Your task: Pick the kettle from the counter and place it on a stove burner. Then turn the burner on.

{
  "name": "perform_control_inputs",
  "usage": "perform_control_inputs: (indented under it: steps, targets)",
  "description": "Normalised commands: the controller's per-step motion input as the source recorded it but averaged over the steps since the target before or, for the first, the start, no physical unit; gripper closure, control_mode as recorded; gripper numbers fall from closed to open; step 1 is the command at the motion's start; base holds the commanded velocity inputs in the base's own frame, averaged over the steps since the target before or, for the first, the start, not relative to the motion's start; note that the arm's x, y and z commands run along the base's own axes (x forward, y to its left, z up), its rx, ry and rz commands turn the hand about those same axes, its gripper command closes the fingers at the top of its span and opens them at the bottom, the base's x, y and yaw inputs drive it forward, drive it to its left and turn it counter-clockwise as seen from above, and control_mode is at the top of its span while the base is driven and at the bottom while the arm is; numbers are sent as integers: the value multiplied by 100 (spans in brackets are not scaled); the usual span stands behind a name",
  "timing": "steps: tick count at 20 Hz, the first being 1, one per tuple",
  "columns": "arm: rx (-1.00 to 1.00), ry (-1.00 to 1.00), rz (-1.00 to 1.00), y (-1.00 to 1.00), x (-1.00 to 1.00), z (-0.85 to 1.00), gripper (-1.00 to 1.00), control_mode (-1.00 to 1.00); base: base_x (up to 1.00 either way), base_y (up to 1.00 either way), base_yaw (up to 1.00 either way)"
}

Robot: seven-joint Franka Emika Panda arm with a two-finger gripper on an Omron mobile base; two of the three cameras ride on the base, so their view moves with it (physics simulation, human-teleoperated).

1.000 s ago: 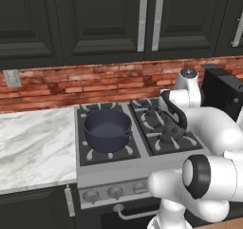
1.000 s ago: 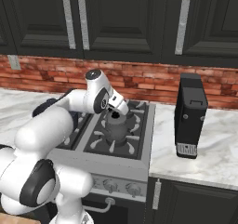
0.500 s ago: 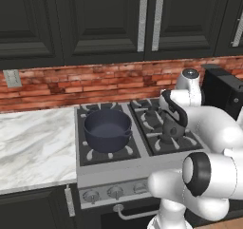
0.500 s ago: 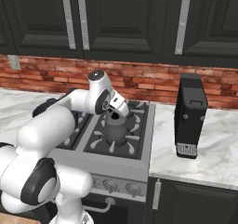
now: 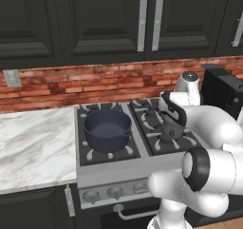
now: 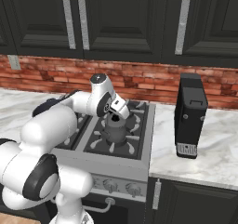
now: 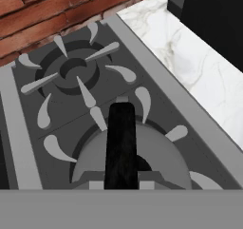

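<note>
The small dark-grey kettle (image 5: 170,131) (image 6: 115,133) (image 7: 159,157) stands upright over the front right stove burner (image 5: 174,138), on or just above its grate prongs; contact cannot be told. My gripper (image 6: 116,118) (image 5: 168,110) (image 7: 121,185) comes down from above and is shut on the kettle's arched black handle (image 7: 121,140), which runs up between the fingertips in the hand view. Beyond it lies the rear right burner (image 7: 73,71), which is bare. The white marble counter (image 5: 33,142) (image 6: 204,148) (image 7: 190,57) flanks the stove on both sides.
A dark-blue two-handled pot (image 5: 107,128) sits on the front left burner. A tall black appliance (image 6: 190,114) (image 5: 223,90) (image 7: 213,19) stands on the counter right of the stove. Control knobs (image 5: 115,191) (image 6: 111,185) line the stove front. A brick backsplash and dark cabinets stand behind.
The gripper and the kettle have sunk very slightly toward the front right grate. Nothing else has moved.
</note>
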Motion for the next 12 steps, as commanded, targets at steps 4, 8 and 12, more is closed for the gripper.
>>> perform_control_inputs:
  steps: [4, 8, 12]
  targets:
    - [1, 0, 0, 0, 9, -18, 100, -100, 0, 0, 0]
    - [1, 0, 0, 0, 11, -21, 100, -100, 0, 0, 0]
    - [2, 0, 0, 0, 18, -16, 100, -100, 0, 0, 0]
